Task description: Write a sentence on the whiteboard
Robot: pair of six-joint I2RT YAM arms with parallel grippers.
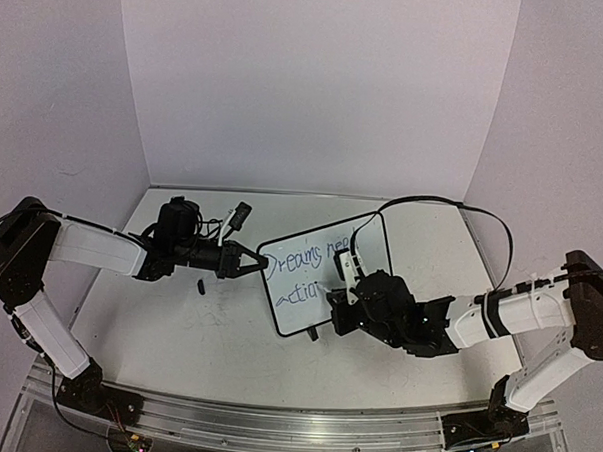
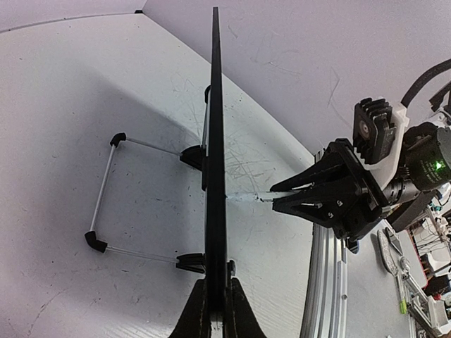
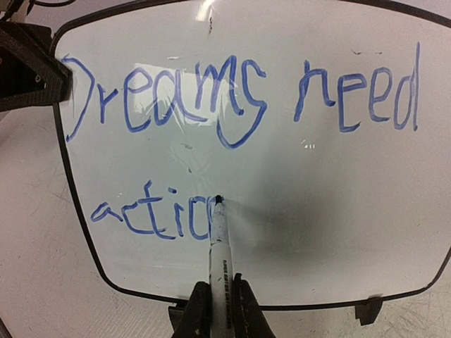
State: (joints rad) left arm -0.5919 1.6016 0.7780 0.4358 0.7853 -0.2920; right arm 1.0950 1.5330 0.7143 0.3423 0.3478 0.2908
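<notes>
Top view: the board (image 1: 314, 277) stands propped near mid-table (image 1: 177, 321), its face towards the right arm. The left gripper (image 1: 261, 263) is at its left edge and the right gripper (image 1: 347, 288) is over its lower right part, with the sentence (image 1: 305, 259) partly hidden beneath it. Left wrist view: the board is seen edge-on, with the left jaws closed narrow on its rim and a wire stand (image 2: 106, 190) behind it. The marker (image 2: 248, 197) tip meets the face. Right wrist view: the right jaws are clamped on the marker barrel. The writing reads "Dreams need" above "actio", with the tip at the last letter (the final "n" appears outstanding). Assessment: write the "n" with light, even pressure, since the propped board could rock back on its stand. The left clamp should hold firm against the push. Keep the stroke on the second line's slant; ample blank space lies to the right.
</notes>
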